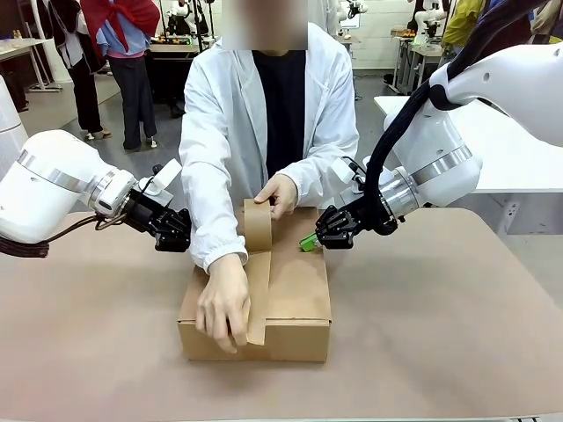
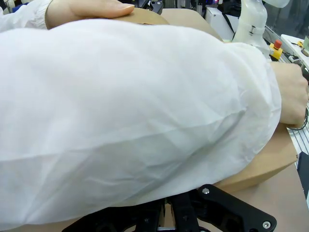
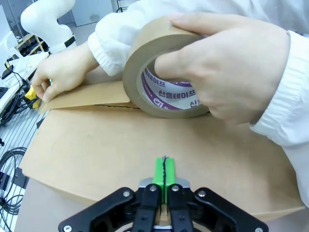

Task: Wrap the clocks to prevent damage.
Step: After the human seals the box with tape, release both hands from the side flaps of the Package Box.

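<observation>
Person taping a closed cardboard box, both claws pressed together and holding nothing.

You have the desk carrying one brown cardboard box at its middle, nearer the person's far edge than yours. The person in a white coat leans over it; the clocks can't be seen, so you can't tell where they are. The left gripper sits at the box's left side, shut and empty, the coat sleeve across its wrist view. The right gripper touches the box's far right corner, green pads together. One hand holds the tape roll upright on the lid; the other hand presses the tape strip over the near edge.
</observation>
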`<state>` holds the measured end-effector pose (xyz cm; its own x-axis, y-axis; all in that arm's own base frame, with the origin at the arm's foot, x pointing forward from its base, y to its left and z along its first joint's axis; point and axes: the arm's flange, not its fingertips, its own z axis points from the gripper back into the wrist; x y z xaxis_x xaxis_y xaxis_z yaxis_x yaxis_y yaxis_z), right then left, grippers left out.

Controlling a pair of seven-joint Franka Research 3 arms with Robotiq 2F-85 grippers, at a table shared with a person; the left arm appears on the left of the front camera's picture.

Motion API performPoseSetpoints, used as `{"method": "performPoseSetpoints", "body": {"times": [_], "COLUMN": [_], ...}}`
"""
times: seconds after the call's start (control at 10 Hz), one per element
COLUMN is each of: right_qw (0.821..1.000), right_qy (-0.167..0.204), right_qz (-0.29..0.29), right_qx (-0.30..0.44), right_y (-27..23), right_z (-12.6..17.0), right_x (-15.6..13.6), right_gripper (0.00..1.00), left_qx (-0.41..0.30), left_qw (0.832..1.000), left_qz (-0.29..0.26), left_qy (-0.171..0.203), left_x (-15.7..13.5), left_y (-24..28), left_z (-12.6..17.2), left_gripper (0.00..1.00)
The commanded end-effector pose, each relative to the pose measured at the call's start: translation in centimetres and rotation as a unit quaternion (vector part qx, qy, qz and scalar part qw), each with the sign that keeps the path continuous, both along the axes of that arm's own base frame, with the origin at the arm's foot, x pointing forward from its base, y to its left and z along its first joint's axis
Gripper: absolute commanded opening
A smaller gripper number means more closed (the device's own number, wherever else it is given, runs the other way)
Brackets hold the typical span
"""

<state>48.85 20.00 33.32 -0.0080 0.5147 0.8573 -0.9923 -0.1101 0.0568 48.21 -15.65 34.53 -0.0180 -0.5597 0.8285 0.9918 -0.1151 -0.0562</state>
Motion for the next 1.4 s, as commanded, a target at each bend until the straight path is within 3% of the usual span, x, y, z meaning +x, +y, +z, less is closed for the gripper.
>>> {"method": "performPoseSetpoints", "body": {"times": [0.0,1.3], "right_qw": [1.0,1.0], "right_qy": [0.002,0.002], "right_qz": [-0.002,-0.002], "right_qx": [-0.003,-0.003], "right_y": [0.05,0.05], "right_z": [-0.43,-0.43], "right_x": [0.01,0.01], "right_gripper": [0.01,0.01], "left_qx": [0.001,0.001], "left_qw": [1.0,1.0], "left_qz": [0.0,0.0], "left_qy": [0.0,0.0], "left_x": [-0.04,-0.04], "left_y": [-0.04,-0.04], "left_z": [-0.22,-0.22], "left_gripper": [0.0,0.0]}}
